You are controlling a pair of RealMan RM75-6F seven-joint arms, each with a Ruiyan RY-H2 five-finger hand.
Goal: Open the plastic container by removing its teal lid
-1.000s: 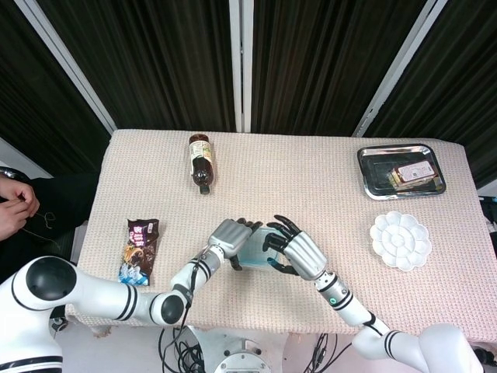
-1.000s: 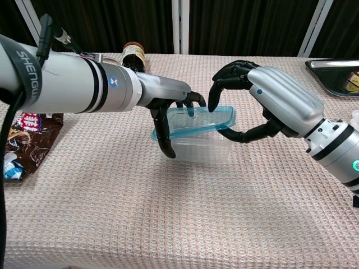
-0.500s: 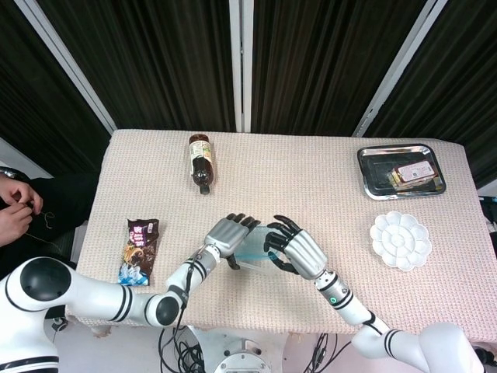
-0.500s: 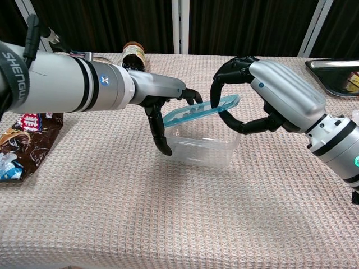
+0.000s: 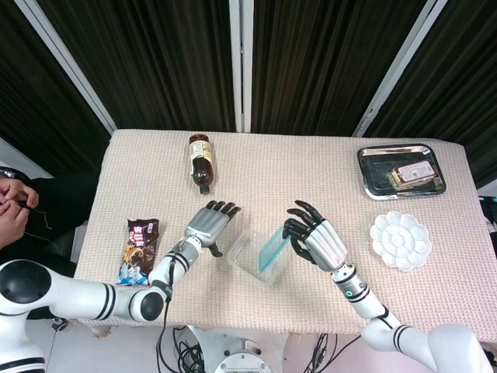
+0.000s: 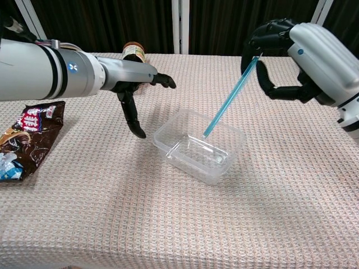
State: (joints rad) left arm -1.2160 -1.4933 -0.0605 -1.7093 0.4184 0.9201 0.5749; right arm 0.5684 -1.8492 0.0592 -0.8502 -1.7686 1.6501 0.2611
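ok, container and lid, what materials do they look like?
Container: clear thin plastic, glossy; the weave of the cloth shows through its walls. Teal lid, held tilted by the right robot hand: translucent tinted plastic, smooth; probably fairly stiff, since it stays straight held by one end.

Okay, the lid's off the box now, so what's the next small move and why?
Probably carry the teal lid sideways and set it on the table. The right hand holds it tilted, low end over the open container, and the left hand is open and clear.
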